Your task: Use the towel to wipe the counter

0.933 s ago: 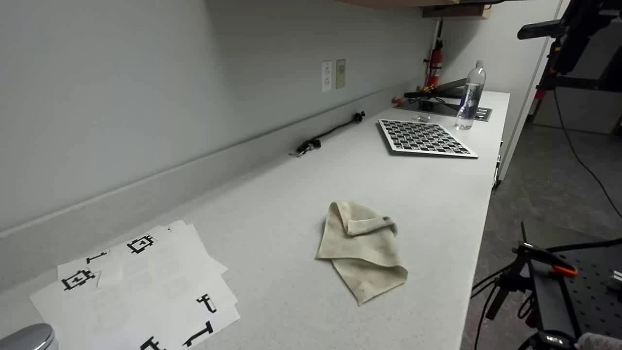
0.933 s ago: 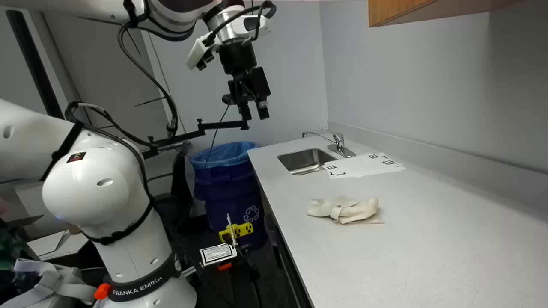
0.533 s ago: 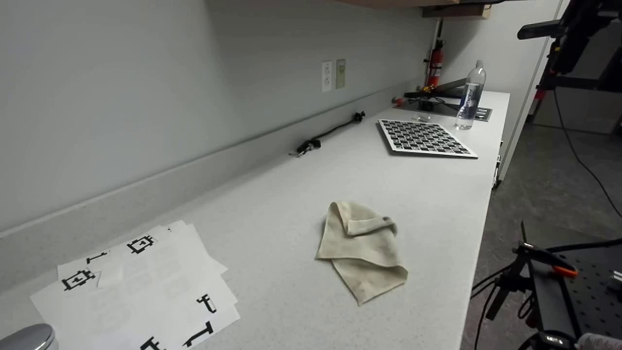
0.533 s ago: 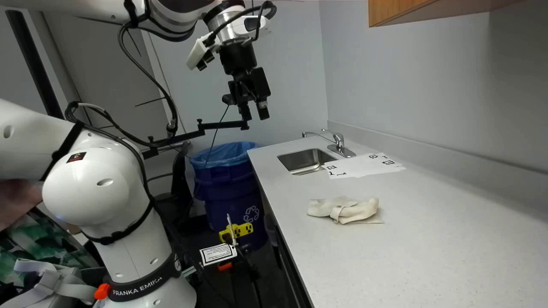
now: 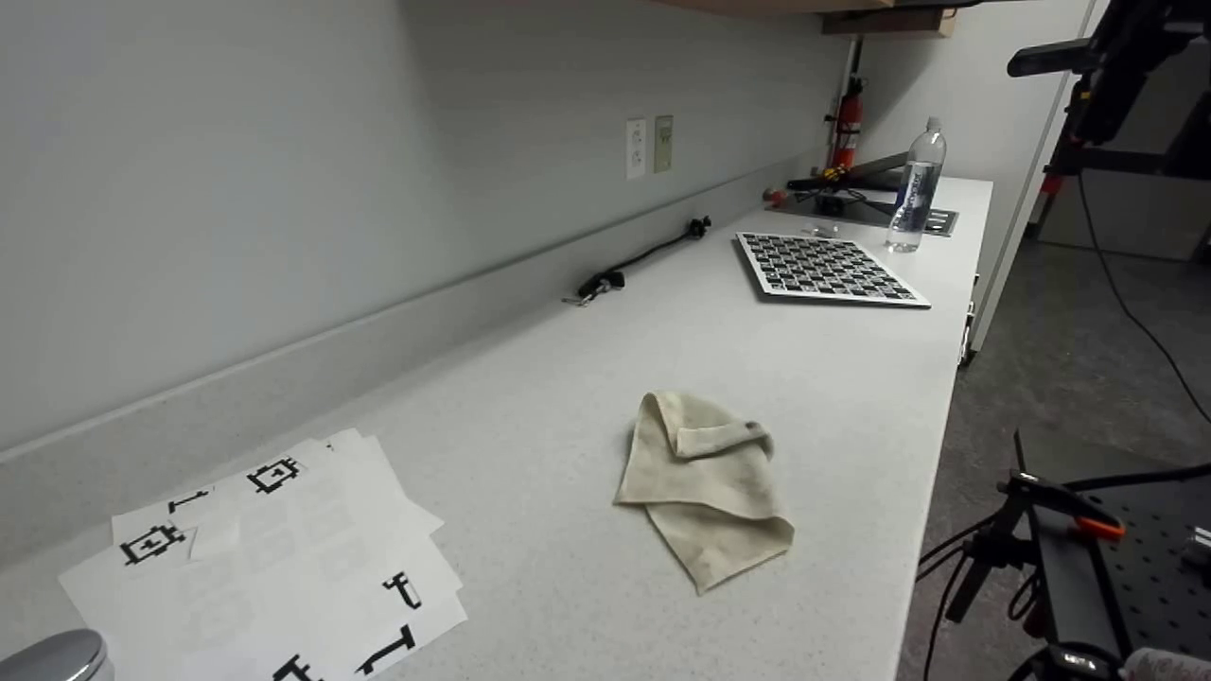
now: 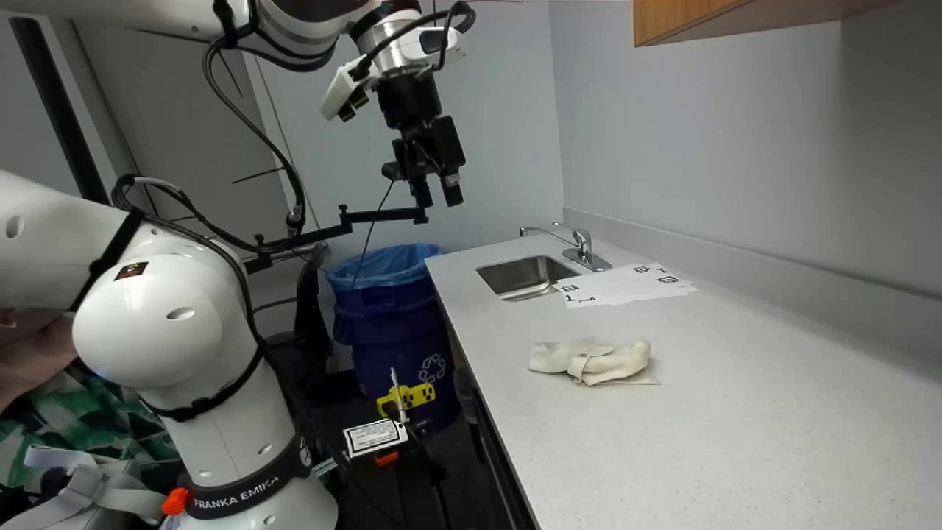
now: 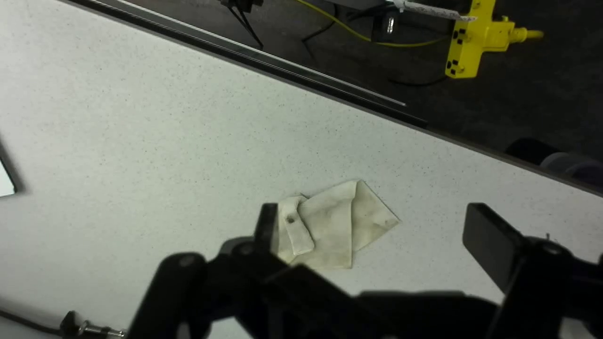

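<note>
The cream-beige towel (image 5: 705, 487) lies folded and wrinkled on the white-grey counter (image 5: 549, 577), and both exterior views show it. High above the counter, in an exterior view, my gripper (image 6: 439, 197) hangs from the arm, apart from the towel (image 6: 589, 361). Seen from the wrist view, my gripper (image 7: 372, 219) is spread wide with nothing held. Below it, the towel (image 7: 327, 226) appears in the gap, nearer the left finger (image 7: 266, 226), which hides the towel's left edge. The right finger (image 7: 487, 245) stands over bare counter.
White printed sheets (image 5: 274, 558) lie near the towel, beside the sink (image 6: 530, 276) and faucet (image 6: 585, 254). Farther along are a black cable (image 5: 653, 251), a checkered board (image 5: 833, 270) and a bottle (image 5: 916, 194). A wooden cabinet (image 6: 699, 22) overhangs. A person's hand (image 6: 33, 357) shows behind the arm.
A person's hand and patterned clothing have come into view at the left edge of an exterior view. The arm, gripper and towel have not visibly moved.
</note>
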Motion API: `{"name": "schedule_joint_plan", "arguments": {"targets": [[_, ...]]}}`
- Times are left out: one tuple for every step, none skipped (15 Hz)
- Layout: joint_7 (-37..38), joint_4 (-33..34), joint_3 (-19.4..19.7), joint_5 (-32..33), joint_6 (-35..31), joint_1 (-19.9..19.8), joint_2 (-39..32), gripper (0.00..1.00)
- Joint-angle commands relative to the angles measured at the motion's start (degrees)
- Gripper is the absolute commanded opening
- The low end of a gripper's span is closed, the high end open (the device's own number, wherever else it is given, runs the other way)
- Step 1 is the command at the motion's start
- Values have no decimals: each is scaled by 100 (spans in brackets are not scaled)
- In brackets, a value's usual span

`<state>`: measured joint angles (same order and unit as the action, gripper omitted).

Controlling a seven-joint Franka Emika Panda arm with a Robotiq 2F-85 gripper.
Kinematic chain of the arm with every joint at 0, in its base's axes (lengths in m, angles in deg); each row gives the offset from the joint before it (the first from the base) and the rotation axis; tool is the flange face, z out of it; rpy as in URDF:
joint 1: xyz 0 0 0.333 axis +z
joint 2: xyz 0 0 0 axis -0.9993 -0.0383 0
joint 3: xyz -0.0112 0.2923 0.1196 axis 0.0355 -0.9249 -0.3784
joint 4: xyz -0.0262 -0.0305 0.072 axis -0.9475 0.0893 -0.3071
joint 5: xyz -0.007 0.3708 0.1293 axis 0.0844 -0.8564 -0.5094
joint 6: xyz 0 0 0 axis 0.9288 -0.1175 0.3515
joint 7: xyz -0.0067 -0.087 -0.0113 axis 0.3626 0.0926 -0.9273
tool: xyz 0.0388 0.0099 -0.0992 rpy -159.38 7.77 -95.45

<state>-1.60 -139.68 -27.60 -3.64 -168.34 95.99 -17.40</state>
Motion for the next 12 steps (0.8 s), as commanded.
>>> {"name": "schedule_joint_plan", "arguments": {"targets": [[17,15,18,16,14,25,-9,100],[17,15,18,16,14,25,-9,100],[16,9,16,20,-27,22,-25,100],[8,11,22,4,-52,31,-57,100],[-1,22,31,-12,-57,38,-93,100],[-28,13,64,-57,-115,56,-131,100],[-39,1,80,-83,-165,64,-165,100],[-57,-7,94,-101,-211,72,-216,100],[-59,-13,105,-124,-255,74,-290,100],[-69,-25,126,-160,-315,82,-355,100],[-73,-47,145,-205,-411,89,-425,100],[-75,-68,157,-253,-503,93,-497,100]]}}
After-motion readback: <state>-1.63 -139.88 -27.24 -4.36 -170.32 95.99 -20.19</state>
